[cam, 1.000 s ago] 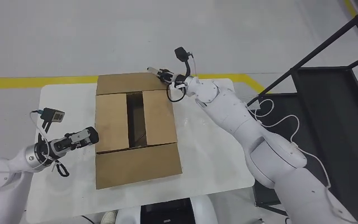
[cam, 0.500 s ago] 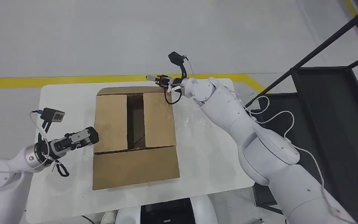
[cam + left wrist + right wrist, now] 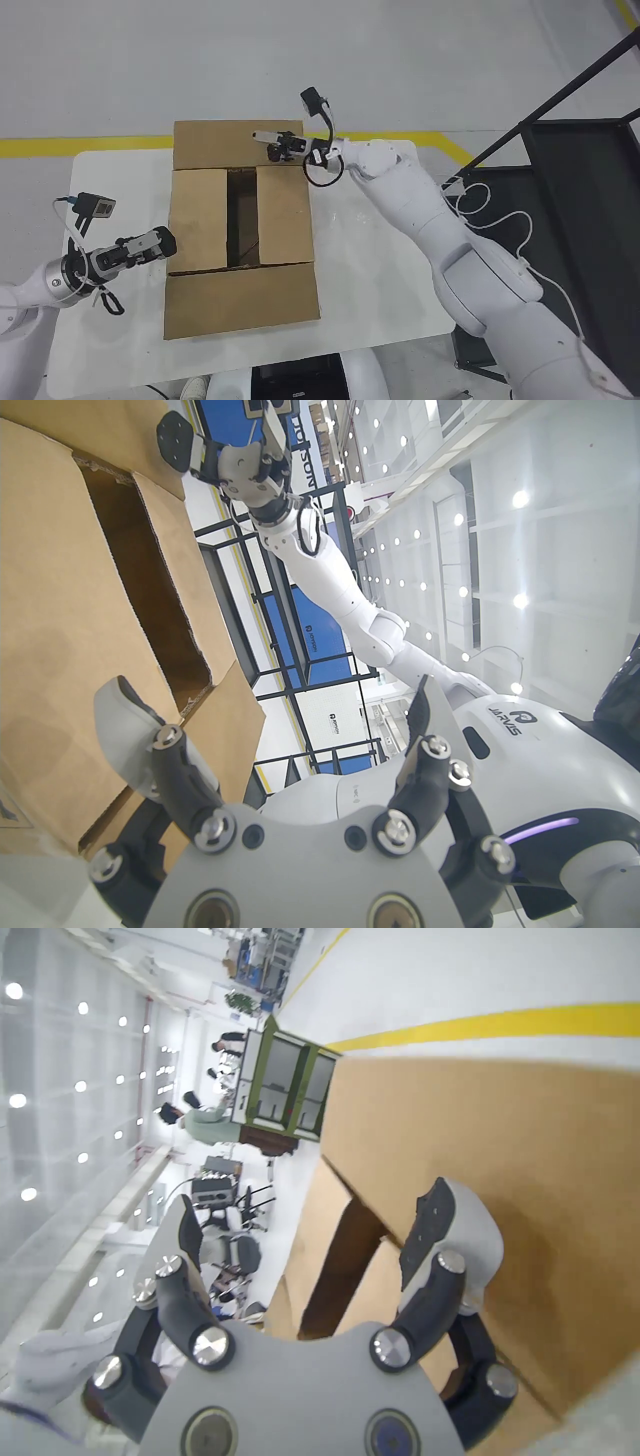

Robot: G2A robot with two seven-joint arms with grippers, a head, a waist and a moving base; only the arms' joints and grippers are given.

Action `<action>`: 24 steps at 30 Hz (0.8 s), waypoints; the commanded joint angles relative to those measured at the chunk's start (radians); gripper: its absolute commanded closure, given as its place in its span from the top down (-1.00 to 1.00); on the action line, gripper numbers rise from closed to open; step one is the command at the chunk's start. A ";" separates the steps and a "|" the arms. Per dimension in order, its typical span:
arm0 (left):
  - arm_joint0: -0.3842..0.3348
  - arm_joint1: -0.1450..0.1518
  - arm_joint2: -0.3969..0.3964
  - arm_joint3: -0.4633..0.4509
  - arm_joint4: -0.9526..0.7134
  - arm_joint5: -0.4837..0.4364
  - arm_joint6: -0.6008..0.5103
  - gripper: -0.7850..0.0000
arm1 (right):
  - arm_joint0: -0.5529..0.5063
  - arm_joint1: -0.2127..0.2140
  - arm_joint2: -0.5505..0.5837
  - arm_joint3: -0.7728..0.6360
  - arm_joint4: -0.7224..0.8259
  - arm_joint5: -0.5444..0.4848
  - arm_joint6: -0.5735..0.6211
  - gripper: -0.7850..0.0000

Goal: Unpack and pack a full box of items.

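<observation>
White glossy shells run along both arms, with rounded segments and dark rings at the joints. The right arm (image 3: 430, 215) carries a looped black cable (image 3: 322, 172) at its wrist, with a small black camera box (image 3: 313, 98) above it. On the left claw (image 3: 270, 695) I see pale grey curved fingers (image 3: 120, 710), black pads (image 3: 420, 710), black linkages and silver screws (image 3: 215, 830) on a grey plate. The right claw (image 3: 312, 1200) is built the same. At the lower right, the white torso (image 3: 510, 760) has dark lettering and a thin purple light strip (image 3: 540, 831).
</observation>
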 commanded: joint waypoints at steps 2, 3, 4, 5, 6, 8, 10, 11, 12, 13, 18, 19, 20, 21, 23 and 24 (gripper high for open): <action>0.000 0.000 0.000 0.000 0.000 0.000 0.000 1.00 | -0.059 0.023 0.032 -0.094 0.051 0.058 0.133 1.00; 0.002 -0.001 0.002 0.001 0.007 0.006 0.022 1.00 | -0.084 0.031 0.041 -0.130 0.056 0.071 0.160 1.00; 0.004 -0.001 0.002 0.006 0.021 0.013 0.036 1.00 | -0.108 0.040 0.050 -0.169 0.056 0.084 0.184 1.00; 0.002 -0.001 -0.006 0.013 0.037 0.010 0.057 1.00 | -0.129 0.050 0.063 -0.207 0.051 0.096 0.199 1.00; 0.002 -0.001 -0.021 0.020 0.062 -0.007 0.081 1.00 | -0.153 0.060 0.075 -0.248 0.042 0.108 0.210 1.00; 0.012 0.001 -0.060 0.025 0.094 -0.042 0.119 1.00 | -0.200 0.081 0.103 -0.331 0.023 0.143 0.236 1.00; 0.033 0.002 -0.105 0.031 0.114 -0.082 0.156 1.00 | -0.255 0.102 0.132 -0.420 0.016 0.185 0.268 1.00; 0.044 0.002 -0.125 0.035 0.131 -0.094 0.172 1.00 | -0.280 0.112 0.147 -0.464 0.008 0.208 0.283 1.00; 0.053 0.003 -0.139 0.036 0.152 -0.098 0.184 1.00 | -0.304 0.122 0.163 -0.506 -0.002 0.229 0.292 1.00; 0.060 0.003 -0.147 0.034 0.172 -0.098 0.193 1.00 | -0.329 0.131 0.177 -0.546 -0.009 0.257 0.301 1.00; 0.035 -0.001 -0.092 0.052 0.299 -0.068 0.251 1.00 | -0.428 0.165 0.239 -0.705 -0.047 0.367 0.312 1.00; 0.016 -0.003 -0.067 0.061 0.327 -0.063 0.264 1.00 | -0.444 0.171 0.248 -0.731 -0.057 0.383 0.311 1.00; -0.006 -0.006 -0.041 0.076 0.347 -0.058 0.276 1.00 | -0.458 0.176 0.258 -0.755 -0.067 0.397 0.309 1.00; -0.029 -0.008 -0.016 0.091 0.374 -0.053 0.287 1.00 | -0.472 0.181 0.267 -0.778 -0.077 0.409 0.306 1.00; -0.076 -0.014 0.037 0.120 0.419 -0.046 0.304 1.00 | -0.498 0.190 0.286 -0.818 -0.097 0.429 0.301 1.00; -0.099 -0.017 0.061 0.137 0.437 -0.045 0.312 1.00 | -0.510 0.194 0.296 -0.835 -0.104 0.436 0.298 1.00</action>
